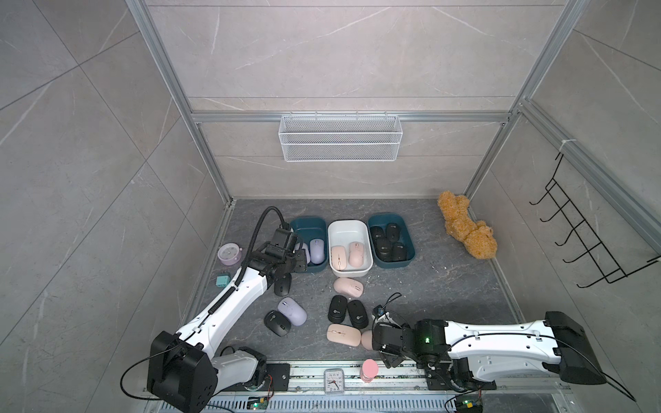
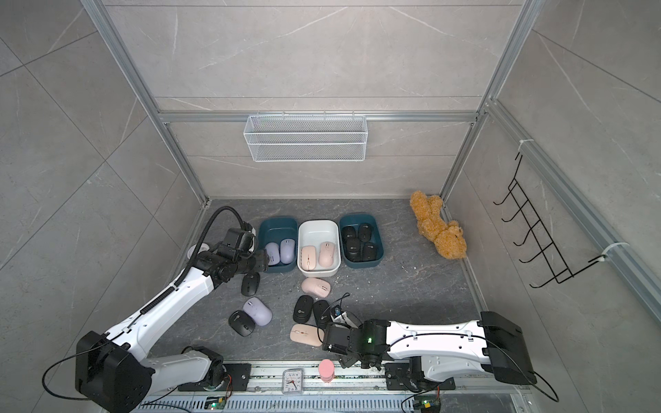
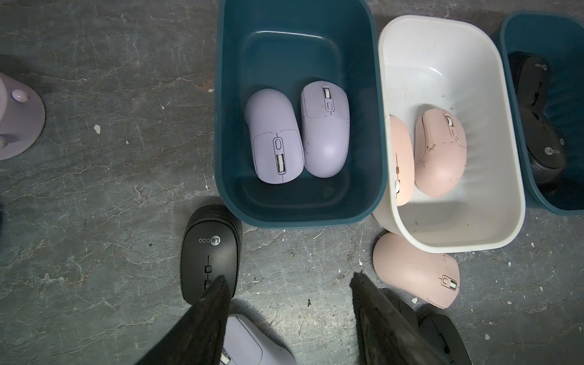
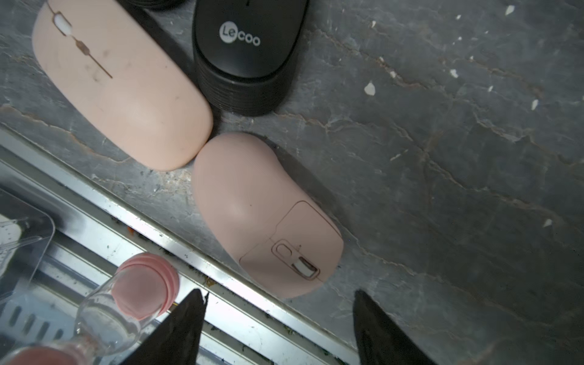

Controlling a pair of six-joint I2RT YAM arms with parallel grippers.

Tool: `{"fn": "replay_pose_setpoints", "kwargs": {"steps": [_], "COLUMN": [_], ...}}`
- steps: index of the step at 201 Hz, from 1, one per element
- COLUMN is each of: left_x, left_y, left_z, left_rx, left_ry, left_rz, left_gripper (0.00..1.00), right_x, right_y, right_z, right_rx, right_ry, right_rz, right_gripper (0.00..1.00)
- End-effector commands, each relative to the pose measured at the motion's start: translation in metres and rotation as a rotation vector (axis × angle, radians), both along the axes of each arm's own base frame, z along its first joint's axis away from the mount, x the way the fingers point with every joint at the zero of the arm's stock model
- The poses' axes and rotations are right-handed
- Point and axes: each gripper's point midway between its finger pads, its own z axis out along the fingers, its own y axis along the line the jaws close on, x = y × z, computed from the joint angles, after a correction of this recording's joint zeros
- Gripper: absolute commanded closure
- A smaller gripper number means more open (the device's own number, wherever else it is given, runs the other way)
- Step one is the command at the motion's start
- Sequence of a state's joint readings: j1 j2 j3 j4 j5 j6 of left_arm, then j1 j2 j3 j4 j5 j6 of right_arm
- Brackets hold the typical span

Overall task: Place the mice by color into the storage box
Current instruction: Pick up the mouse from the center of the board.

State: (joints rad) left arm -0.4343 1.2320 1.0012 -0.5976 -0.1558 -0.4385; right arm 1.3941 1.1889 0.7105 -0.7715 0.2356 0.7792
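eight black mice [image 1: 338, 309], five pink mice [image 1: 348, 286], three lavender mice [image 1: 292, 310], three bins [image 1: 347, 232].

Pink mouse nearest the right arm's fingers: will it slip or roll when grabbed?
The pink mouse looks smooth and rounded, so the fingers might slide off. It lies flat on the table, so it probably won't roll. Its shell looks hard, likely stiff.

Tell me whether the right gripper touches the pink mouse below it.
Apart. The right wrist view shows gaps between the right gripper's fingertips and the pink mouse.
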Motion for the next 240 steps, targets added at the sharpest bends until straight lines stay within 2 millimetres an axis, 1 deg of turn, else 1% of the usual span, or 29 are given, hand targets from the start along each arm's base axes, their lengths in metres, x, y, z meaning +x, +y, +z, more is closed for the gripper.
{"fn": "replay_pose_setpoints", "kwargs": {"steps": [1, 21, 44, 92, 112, 136, 179, 199, 240], "left_x": [0.000, 0.000, -0.001, -0.001, 0.000, 0.000, -0.001, -0.001, -0.003], "left_y": [-0.001, -0.001, -0.001, -0.001, -0.002, -0.002, -0.001, 0.000, 0.001], "left_z": [0.007, 0.007, 0.009, 0.011, 0.011, 0.012, 0.014, 0.016, 0.016], "left_rx": [-0.016, -0.019, -0.021, -0.024, -0.026, -0.023, -0.025, -0.023, -0.020], "left_ry": [-0.028, -0.025, -0.026, -0.031, -0.028, -0.030, -0.032, -0.034, -0.036], "left_rz": [0.014, 0.011, 0.010, 0.011, 0.007, 0.010, 0.010, 0.012, 0.016], "left_gripper": [0.36, 0.36, 0.36, 0.36, 0.36, 0.36, 0.36, 0.36, 0.36], "right_x": [-0.006, -0.007, -0.006, -0.001, 0.005, 0.012, 0.025, 0.032, 0.046], "right_y": [0.006, 0.008, 0.011, 0.002, -0.005, -0.008, -0.001, -0.001, 0.001], "right_z": [-0.005, -0.013, -0.013, -0.023, -0.028, -0.030, -0.033, -0.037, -0.041], "right_rx": [0.027, 0.010, 0.038, -0.057, -0.086, -0.093, -0.062, -0.058, -0.022], "right_ry": [0.032, 0.045, 0.038, 0.025, 0.011, 0.002, 0.023, 0.031, 0.064], "right_rz": [0.000, 0.004, -0.003, -0.018, -0.062, -0.090, -0.114, -0.125, -0.144], "right_gripper": [0.23, 0.21, 0.16, 0.14, 0.13, 0.12, 0.11, 0.11, 0.14]}}
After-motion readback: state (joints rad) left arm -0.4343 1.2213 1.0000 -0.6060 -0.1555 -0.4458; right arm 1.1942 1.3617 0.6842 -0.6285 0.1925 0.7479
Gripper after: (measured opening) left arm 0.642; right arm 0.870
